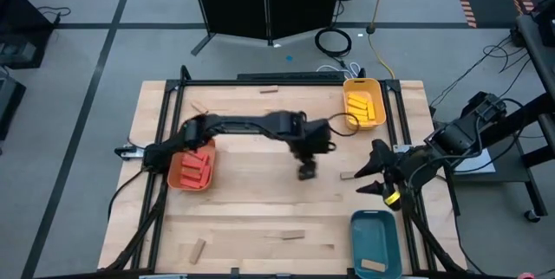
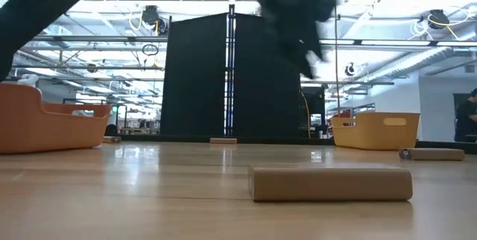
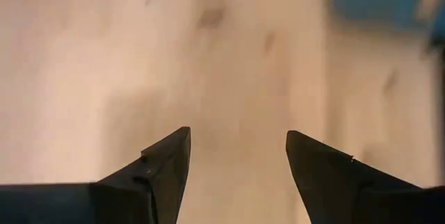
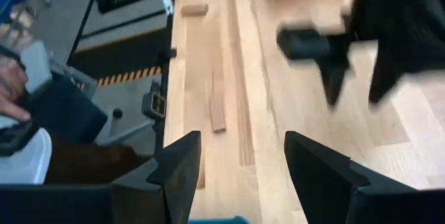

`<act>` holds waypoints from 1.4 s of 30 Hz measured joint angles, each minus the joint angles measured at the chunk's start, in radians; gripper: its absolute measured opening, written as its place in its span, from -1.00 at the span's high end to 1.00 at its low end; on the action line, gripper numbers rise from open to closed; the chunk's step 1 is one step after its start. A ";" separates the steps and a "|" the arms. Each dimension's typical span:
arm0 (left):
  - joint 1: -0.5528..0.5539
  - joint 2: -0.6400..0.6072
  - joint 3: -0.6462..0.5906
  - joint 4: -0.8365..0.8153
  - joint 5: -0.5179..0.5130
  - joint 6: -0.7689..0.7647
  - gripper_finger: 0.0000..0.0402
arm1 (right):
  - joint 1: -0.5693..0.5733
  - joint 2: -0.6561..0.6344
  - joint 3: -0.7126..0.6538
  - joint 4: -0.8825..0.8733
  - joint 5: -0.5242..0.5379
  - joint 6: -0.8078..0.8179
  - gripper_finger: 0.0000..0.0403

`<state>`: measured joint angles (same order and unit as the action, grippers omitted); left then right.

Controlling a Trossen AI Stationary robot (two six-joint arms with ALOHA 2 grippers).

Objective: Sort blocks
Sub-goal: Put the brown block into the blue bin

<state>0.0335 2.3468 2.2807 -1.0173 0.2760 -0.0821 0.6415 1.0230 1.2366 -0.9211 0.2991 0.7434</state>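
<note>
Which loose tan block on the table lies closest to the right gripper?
The tan block just left of the right gripper, mid-table. The other loose tan blocks lie along the table's far and near edges.

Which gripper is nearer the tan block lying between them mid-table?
Left, narrowly. The right gripper hangs open high above the tan block, on its right-arm side. The left gripper, also open, hovers lower and nearer on the block's other side.

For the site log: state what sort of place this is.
Probably a robotics lab in an industrial hall: a wooden table on a dark frame, cables on the floor, exposed ceiling pipes.
</note>
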 joint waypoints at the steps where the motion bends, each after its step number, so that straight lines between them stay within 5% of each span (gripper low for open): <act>1: 0.007 -0.025 -0.001 -0.079 -0.035 0.046 -0.16 | 0.000 -0.006 0.000 -0.002 0.015 0.009 0.00; 6: 0.096 -0.157 -0.111 -0.257 -0.109 0.197 -0.16 | 0.000 -0.027 0.000 -0.019 0.093 0.056 0.00; 12: 0.316 -0.397 -0.491 -0.286 -0.164 0.212 -0.16 | 0.000 -0.022 0.000 -0.037 0.124 0.111 0.00; 18: 0.527 -0.566 -0.779 -0.354 -0.343 0.517 -0.16 | 0.000 -0.010 0.000 -0.039 0.183 0.112 0.00; 30: 0.698 -0.587 -1.066 -0.193 -0.655 1.010 -0.16 | 0.000 -0.006 0.000 -0.041 0.341 0.203 0.00; 42: 0.723 -0.587 -1.235 0.037 -0.729 1.221 -0.16 | -0.001 0.021 0.000 -0.044 0.404 0.214 0.00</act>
<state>0.7569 1.7603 1.0455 -0.9804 -0.4534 1.1389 0.6407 1.0445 1.2366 -0.9654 0.7036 0.9572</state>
